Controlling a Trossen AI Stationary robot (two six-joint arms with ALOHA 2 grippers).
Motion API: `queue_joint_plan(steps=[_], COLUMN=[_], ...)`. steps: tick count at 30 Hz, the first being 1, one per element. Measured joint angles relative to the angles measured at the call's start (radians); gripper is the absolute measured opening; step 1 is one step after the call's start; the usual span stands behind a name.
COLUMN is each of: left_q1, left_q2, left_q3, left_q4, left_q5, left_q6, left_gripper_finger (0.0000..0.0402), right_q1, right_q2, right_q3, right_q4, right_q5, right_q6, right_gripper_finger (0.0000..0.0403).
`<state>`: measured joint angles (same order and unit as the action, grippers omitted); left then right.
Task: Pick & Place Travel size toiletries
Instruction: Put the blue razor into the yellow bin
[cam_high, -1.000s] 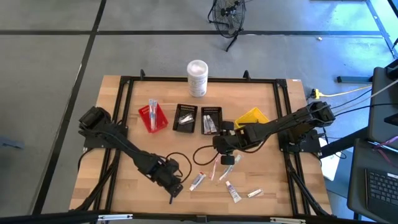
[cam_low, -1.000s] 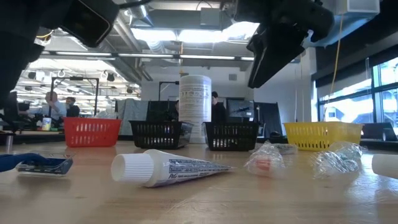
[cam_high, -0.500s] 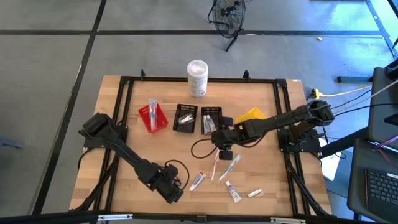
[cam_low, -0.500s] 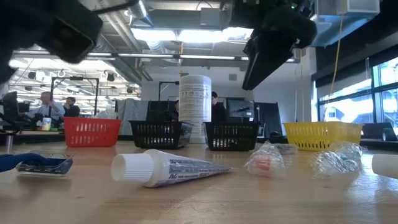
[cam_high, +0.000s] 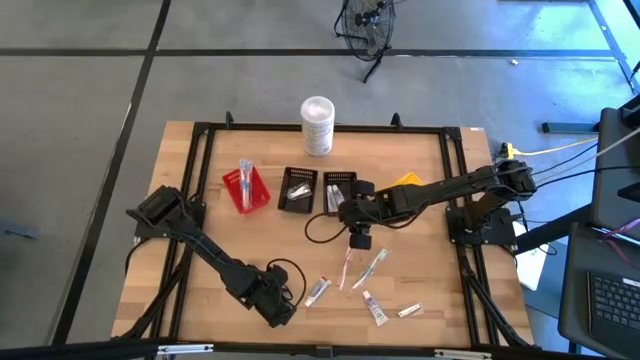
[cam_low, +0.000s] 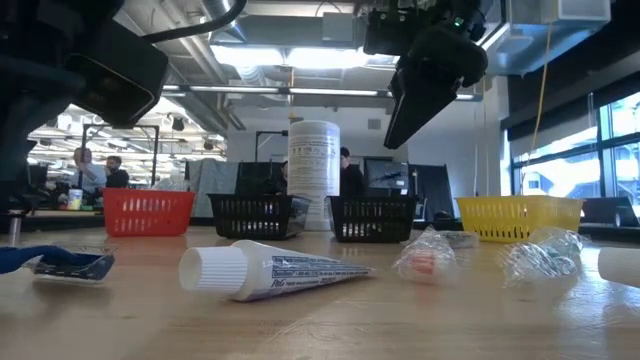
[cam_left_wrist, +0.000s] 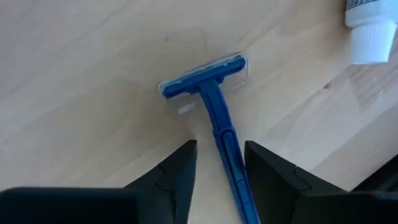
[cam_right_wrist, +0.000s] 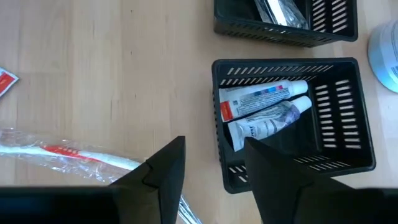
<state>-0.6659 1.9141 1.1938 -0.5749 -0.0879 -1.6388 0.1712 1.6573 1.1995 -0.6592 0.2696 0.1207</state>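
A blue razor (cam_left_wrist: 214, 106) lies flat on the wood near the front left, also showing in the low view (cam_low: 70, 263). My left gripper (cam_high: 279, 310) points down over it, open. Its two fingers (cam_left_wrist: 183, 168) stand on either side of the razor's handle (cam_left_wrist: 229, 155), with wood showing on both sides. My right gripper (cam_high: 347, 212) hangs open and empty above the near edge of a black bin (cam_right_wrist: 348, 143) that holds two white tubes (cam_right_wrist: 264, 102). More toiletries lie loose on the table: a white tube (cam_high: 317, 291), wrapped toothbrushes (cam_high: 348, 268), a small tube (cam_high: 374, 308) and a sachet (cam_high: 408, 311).
Across the middle stand a red bin (cam_high: 246, 187), a second black bin (cam_high: 298, 190) and a yellow bin (cam_high: 405, 187). A tall white canister (cam_high: 317, 125) stands behind them. A black cable loop (cam_high: 320, 240) sticks out from each arm above the wood. The tube's cap (cam_left_wrist: 372, 37) is close to the razor's head.
My left gripper has sunk toward the razor near the table's front edge. My right gripper has gone toward the table's left and far side, from above the loose toothbrushes to the black bin with the tubes.
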Motion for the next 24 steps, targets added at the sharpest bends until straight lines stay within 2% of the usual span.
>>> queue_joint_plan(steps=[7, 13, 19, 24], left_q1=[0.001, 0.000, 0.017, 0.036], left_q2=[0.000, -0.002, -0.022, -0.083], left_q3=[0.001, -0.001, -0.006, -0.004], left_q4=[-0.045, -0.050, -0.082, -0.141], left_q5=[0.002, -0.012, -0.065, -0.131], left_q6=[0.003, 0.040, 0.104, 0.183], left_gripper_finger=[0.0076, 0.0043, 0.0035, 0.0037], right_q1=[0.000, 0.000, 0.002, -0.005], right_q2=[0.000, 0.000, -0.009, -0.093], right_q3=[0.000, 0.000, 0.000, 0.000], right_q4=[0.004, 0.067, 0.077, -0.056], right_q5=[-0.001, 0.000, -0.035, -0.061], right_q6=[-0.022, -0.148, -0.251, -0.241], right_gripper_finger=[0.0153, 0.0151, 0.0153, 0.0144])
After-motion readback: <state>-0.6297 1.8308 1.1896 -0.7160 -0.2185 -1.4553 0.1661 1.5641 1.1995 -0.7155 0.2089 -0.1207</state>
